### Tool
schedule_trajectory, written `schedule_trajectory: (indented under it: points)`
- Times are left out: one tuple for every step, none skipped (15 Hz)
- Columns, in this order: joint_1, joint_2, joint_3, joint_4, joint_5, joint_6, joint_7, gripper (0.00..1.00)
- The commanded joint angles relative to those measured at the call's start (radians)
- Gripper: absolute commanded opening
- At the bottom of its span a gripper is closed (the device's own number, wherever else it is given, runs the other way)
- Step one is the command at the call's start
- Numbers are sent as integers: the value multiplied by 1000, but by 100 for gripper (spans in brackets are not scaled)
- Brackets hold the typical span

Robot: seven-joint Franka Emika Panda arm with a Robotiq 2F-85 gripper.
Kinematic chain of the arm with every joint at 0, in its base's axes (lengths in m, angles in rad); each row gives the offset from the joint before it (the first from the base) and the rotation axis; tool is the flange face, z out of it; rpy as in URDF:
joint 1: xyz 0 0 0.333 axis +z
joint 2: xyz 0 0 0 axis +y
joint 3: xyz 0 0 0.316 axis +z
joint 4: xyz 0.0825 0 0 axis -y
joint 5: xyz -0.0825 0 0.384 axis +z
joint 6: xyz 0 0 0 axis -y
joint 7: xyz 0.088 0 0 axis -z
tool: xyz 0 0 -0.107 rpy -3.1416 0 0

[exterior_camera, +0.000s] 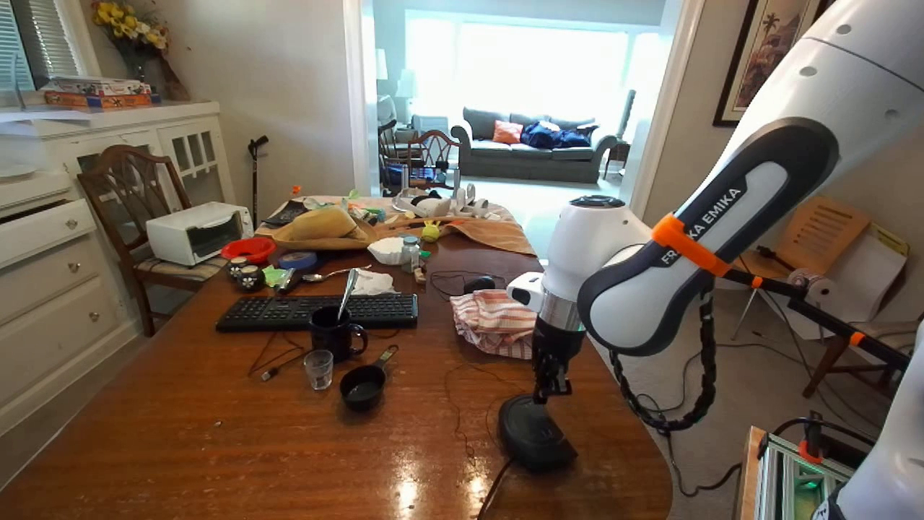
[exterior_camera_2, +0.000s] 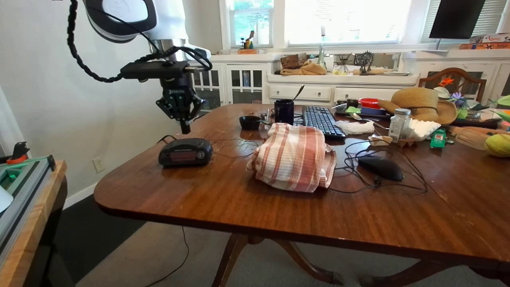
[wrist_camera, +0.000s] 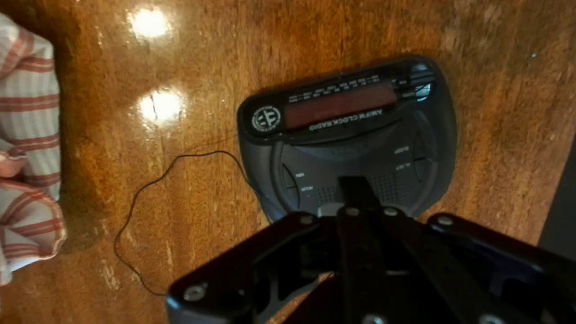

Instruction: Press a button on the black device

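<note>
The black device (exterior_camera: 535,433) is a rounded black clock radio with a dark red display, lying on the wooden table near its edge. It also shows in an exterior view (exterior_camera_2: 185,152) and in the wrist view (wrist_camera: 346,157), with small buttons at both sides of its top. My gripper (exterior_camera_2: 185,126) points down just above it, with a small gap visible there. The gripper is shut with nothing between its fingers; it also shows in an exterior view (exterior_camera: 552,390). In the wrist view the fingertips (wrist_camera: 358,186) cover part of the speaker holes and a lighter grey button.
A striped cloth (exterior_camera_2: 295,157) lies beside the device. A black computer mouse (exterior_camera_2: 380,167) with tangled cable lies beyond it. A small black cup (exterior_camera: 363,386), a glass (exterior_camera: 318,370), a dark mug (exterior_camera: 333,336) and a keyboard (exterior_camera: 271,313) stand across the table. A thin wire (wrist_camera: 135,202) runs near the device.
</note>
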Motion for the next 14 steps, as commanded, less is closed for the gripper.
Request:
schedule_trajectory:
  points:
    - [-19, -100, 2, -27, -197, -16, 209, 33]
    - [-21, -128, 8, -24, -233, -41, 270, 40]
    - [-23, -155, 14, -20, -269, -77, 331, 49]
    - [-19, -184, 22, -22, -291, -94, 386, 55]
    - [-13, -213, 30, -22, -293, -133, 436, 62]
    - [-1, -240, 36, -22, -278, -169, 464, 71]
    - [2, -268, 46, -23, -274, -199, 510, 77]
    - [7, -294, 54, -23, -263, -227, 545, 86]
    - [11, -318, 64, -23, -248, -264, 593, 93]
    - [18, -337, 69, -16, -220, -297, 642, 100]
    - [24, -354, 73, -12, -197, -323, 689, 100]
    - [22, -370, 81, -10, -190, -335, 740, 100]
    - [19, -386, 93, -6, -186, -361, 795, 100]
    - [21, -399, 99, -1, -170, -393, 840, 100]
